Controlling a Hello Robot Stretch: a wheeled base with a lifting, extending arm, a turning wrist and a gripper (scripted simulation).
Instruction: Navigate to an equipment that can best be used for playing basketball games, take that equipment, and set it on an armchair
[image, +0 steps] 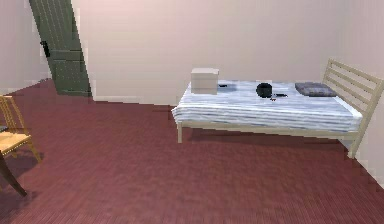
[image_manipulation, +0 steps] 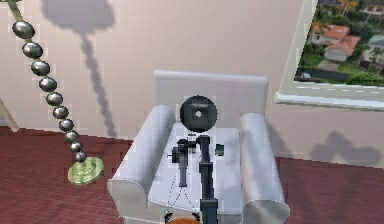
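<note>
Forward view: a bedroom with a dark red floor. A bed (image: 260, 112) stands along the far wall. A white box (image: 205, 79) sits at the bed's left end. A small dark round thing (image: 264, 90) lies near the middle of its far edge, and a grey pillow (image: 314, 90) lies at the headboard end. A green door (image: 62, 45) is at the upper left, and a wooden chair (image: 12, 135) is at the left edge.

Arm side view: a pale armchair (image_manipulation: 150, 150) stands between a beaded floor lamp (image_manipulation: 85, 170) and a window (image_manipulation: 345, 45). The arm (image_manipulation: 207, 190) rises over the seat's front edge, with the wrist (image_manipulation: 184, 152) at mid-seat and the gripper pointing back from it to the picture's bottom edge. A dark ball (image_manipulation: 197, 112) shows at the seat's back edge, before the backrest.

The fingers are around an orange ball.

This looks like the placing step. The next move calls for settling the ball on the seat and letting go gently so it does not roll off.
</note>
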